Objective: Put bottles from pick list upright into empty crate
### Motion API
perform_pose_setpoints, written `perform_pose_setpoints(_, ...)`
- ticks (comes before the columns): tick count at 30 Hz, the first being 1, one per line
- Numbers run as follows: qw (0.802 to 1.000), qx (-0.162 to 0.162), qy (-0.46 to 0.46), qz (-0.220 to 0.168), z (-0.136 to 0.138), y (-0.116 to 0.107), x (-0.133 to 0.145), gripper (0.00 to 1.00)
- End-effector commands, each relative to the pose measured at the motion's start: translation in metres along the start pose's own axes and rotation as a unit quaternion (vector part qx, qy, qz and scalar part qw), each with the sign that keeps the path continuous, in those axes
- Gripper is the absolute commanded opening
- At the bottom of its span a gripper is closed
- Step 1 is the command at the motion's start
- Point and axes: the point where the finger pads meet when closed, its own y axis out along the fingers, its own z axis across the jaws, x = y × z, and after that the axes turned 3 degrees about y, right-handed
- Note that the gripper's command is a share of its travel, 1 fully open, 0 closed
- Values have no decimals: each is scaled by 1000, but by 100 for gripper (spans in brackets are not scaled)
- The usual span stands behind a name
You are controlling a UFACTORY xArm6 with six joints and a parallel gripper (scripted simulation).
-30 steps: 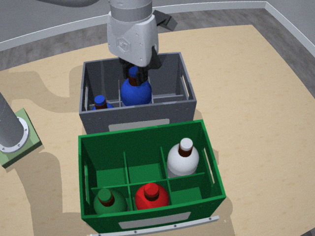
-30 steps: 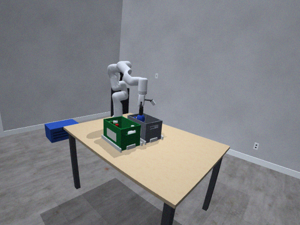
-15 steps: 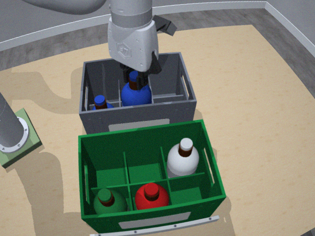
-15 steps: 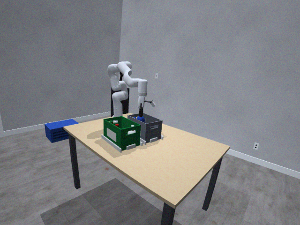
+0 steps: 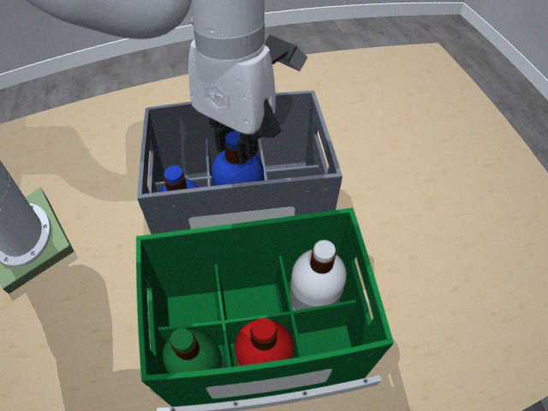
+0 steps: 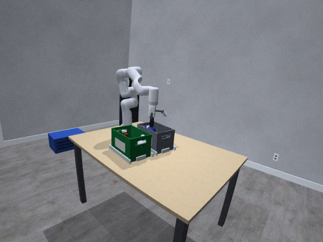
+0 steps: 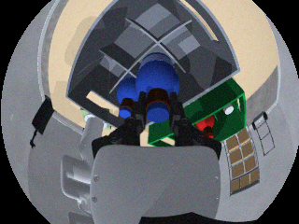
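Observation:
My gripper is shut on the neck of a blue bottle. The bottle hangs upright, partly lowered into the front middle compartment of the grey crate. A second blue bottle stands in the front left compartment of that crate. The green crate in front holds a white bottle, a red bottle and a green bottle. In the wrist view my gripper holds the blue bottle over the grey crate. The pick list is not visible in the top and exterior views.
The arm's base stands at the left on a green plate. A strip of brown squares shows at the right edge of the wrist view. A blue box stands on the floor beyond the table.

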Motion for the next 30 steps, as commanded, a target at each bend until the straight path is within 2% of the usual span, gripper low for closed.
perform_pose_setpoints(1,1000,2,0,2,1,1,-1,0)
perform_pose_setpoints(30,1000,2,0,2,1,23,-1,0)
